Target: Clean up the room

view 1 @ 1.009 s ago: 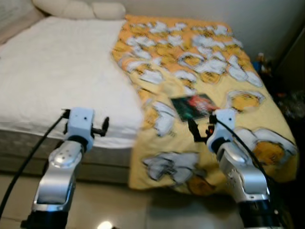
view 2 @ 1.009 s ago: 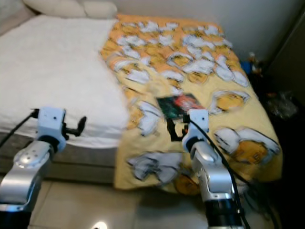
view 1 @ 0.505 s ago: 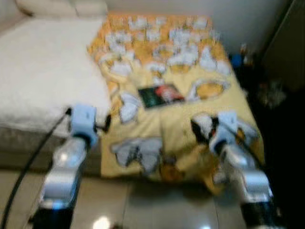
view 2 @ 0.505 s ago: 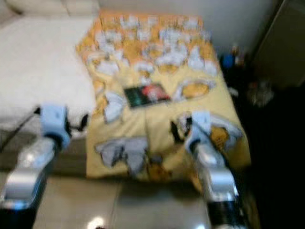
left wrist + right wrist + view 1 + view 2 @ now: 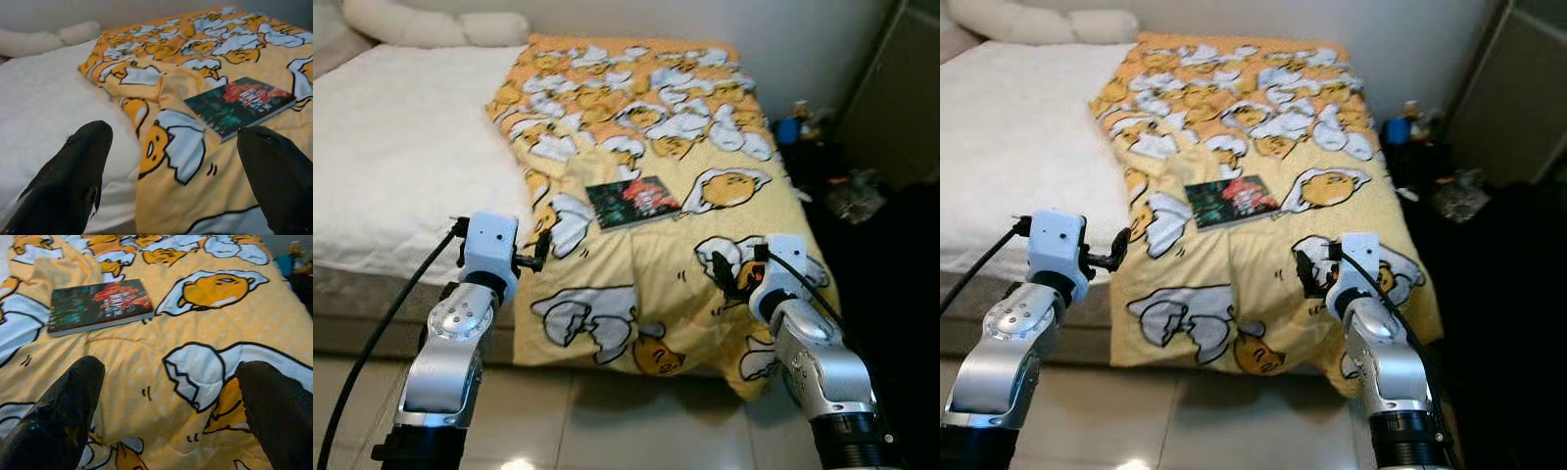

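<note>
A dark book [image 5: 631, 203] with a red and green cover lies flat on the yellow egg-print blanket [image 5: 646, 117] that covers the right half of the bed. My left gripper [image 5: 540, 250] hovers open near the blanket's left edge, short of the book [image 5: 239, 105]. My right gripper [image 5: 720, 274] is held open over the blanket's front right corner, with the book [image 5: 100, 305] ahead of it and to the left. Nothing sits between the fingers [image 5: 83, 161] of the left gripper or the fingers [image 5: 63, 401] of the right one.
The white mattress [image 5: 401, 147] fills the left of the bed, with pillows [image 5: 431, 27] at its head. A dark area with small clutter [image 5: 857, 191] and a blue object [image 5: 790, 129] lies right of the bed. Shiny tiled floor [image 5: 607, 421] runs along the bed's front.
The camera has swung to the right and pulled back, so the bed and book sit further left and higher. The middle frames were blurred. Both arms have moved to the right, still raised at about the same height.
</note>
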You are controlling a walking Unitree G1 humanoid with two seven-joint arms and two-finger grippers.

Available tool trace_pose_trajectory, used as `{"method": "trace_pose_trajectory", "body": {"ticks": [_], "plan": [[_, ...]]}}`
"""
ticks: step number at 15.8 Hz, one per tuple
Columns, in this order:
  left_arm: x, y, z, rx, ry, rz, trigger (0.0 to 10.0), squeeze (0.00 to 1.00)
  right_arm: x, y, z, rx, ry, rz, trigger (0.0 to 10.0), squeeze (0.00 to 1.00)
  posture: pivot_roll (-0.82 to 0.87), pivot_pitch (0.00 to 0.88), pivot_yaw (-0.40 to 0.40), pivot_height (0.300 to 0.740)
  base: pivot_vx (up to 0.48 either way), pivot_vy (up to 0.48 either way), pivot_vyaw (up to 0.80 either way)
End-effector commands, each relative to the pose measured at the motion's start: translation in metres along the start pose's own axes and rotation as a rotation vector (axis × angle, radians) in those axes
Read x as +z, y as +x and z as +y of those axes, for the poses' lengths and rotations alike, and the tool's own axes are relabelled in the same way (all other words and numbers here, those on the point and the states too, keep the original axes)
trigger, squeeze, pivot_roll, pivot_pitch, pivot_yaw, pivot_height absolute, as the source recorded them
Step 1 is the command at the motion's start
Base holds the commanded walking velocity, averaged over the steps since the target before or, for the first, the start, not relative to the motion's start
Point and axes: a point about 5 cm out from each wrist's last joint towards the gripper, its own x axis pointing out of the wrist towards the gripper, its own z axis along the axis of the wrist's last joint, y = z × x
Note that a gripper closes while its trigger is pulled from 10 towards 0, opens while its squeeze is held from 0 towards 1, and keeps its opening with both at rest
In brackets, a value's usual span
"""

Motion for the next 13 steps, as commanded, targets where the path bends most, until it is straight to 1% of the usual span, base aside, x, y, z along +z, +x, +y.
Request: {"method": "trace_pose_trajectory", "body": {"ticks": [1, 2, 5, 9, 11, 13], "plan": [[0.0014, 0.0021, -0.004, -0.018, 0.003, -0.009, 10.0, 0.78, 0.0018, -0.0003, -0.0023, 0.004, 0.003, -0.005, 10.0, 0.0, -0.04, 0.0, -0.002, 0.74, 0.39, 0.0, 0.0], [0.0014, 0.0022, -0.0045, -0.02, 0.001, -0.009, 10.0, 0.78, 0.0012, -0.0002, -0.0019, 0.003, 0.005, -0.002, 10.0, 0.0, -0.04, 0.0, -0.002, 0.74, 0.39, 0.0, -0.43], [0.0007, 0.002, -0.0055, -0.025, -0.002, -0.009, 10.0, 0.78, 0.0009, 0.0001, -0.001, 0.0, 0.01, -0.001, 10.0, 0.0, -0.04, 0.0, -0.001, 0.74, 0.39, 0.0, -0.73], [-0.0005, 0.0006, -0.0061, -0.031, -0.001, -0.008, 10.0, 0.78, -0.0011, -0.0013, -0.0006, 0.007, -0.001, 0.001, 10.0, 0.0, -0.04, 0.0, 0.005, 0.74, 0.388, 0.0, 0.0], [-0.0008, 0.0006, -0.0068, -0.035, -0.001, -0.008, 10.0, 0.78, -0.0025, -0.0014, 0.0013, 0.025, -0.039, 0.011, 10.0, 0.0, -0.04, 0.0, 0.005, 0.74, 0.392, 0.0, 0.0], [-0.0015, 0.0007, -0.0078, -0.039, 0.001, -0.008, 10.0, 0.78, -0.0023, -0.0011, 0.0021, 0.032, -0.048, 0.01, 10.0, 0.0, -0.04, 0.0, 0.004, 0.74, 0.396, 0.0, 0.0]]}}
